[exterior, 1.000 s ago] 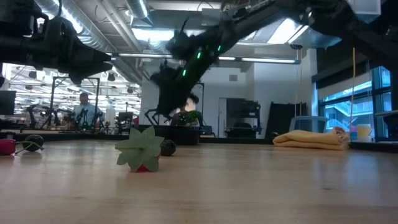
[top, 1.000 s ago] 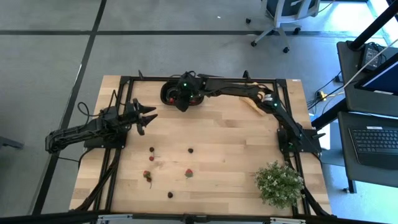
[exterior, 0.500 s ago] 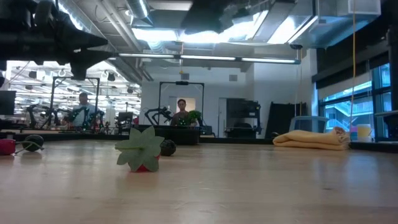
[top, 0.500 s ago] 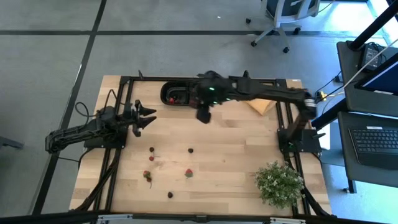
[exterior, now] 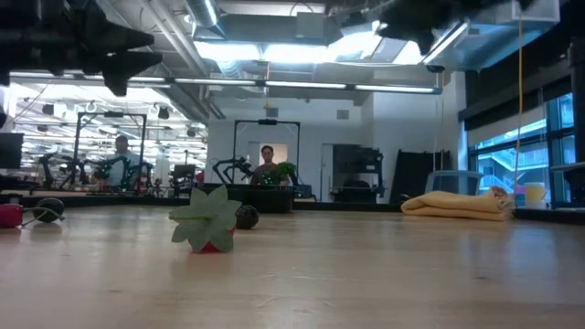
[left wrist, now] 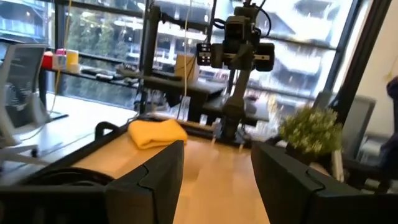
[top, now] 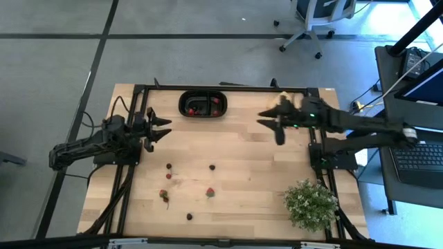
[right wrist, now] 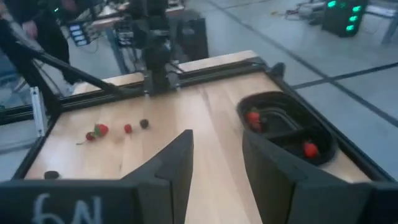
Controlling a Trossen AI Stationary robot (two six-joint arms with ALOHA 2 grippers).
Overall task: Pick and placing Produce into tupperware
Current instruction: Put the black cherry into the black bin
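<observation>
The black oval tupperware [top: 203, 105] stands at the table's far edge with red pieces of produce [right wrist: 253, 116] in its compartments. More produce lies loose on the wood: dark berries [top: 212, 167] and red strawberry-like pieces [top: 210, 192], one with a green top [exterior: 208, 224]. My right gripper [top: 270, 126] hangs open and empty above the table, to the right of the tupperware. My left gripper [top: 163, 130] hovers open and empty at the table's left side, pointing roughly level.
A yellow cloth [exterior: 457, 203] lies at the far right, partly under my right arm in the high view. A leafy potted plant [top: 310, 204] stands at the near right corner. Bare wood [top: 249, 173] lies between the loose produce and the plant.
My right gripper has swung away from above the tupperware toward the table's right edge, rising and levelling out, with nothing between its fingers. My left gripper has risen a little and tipped upward.
</observation>
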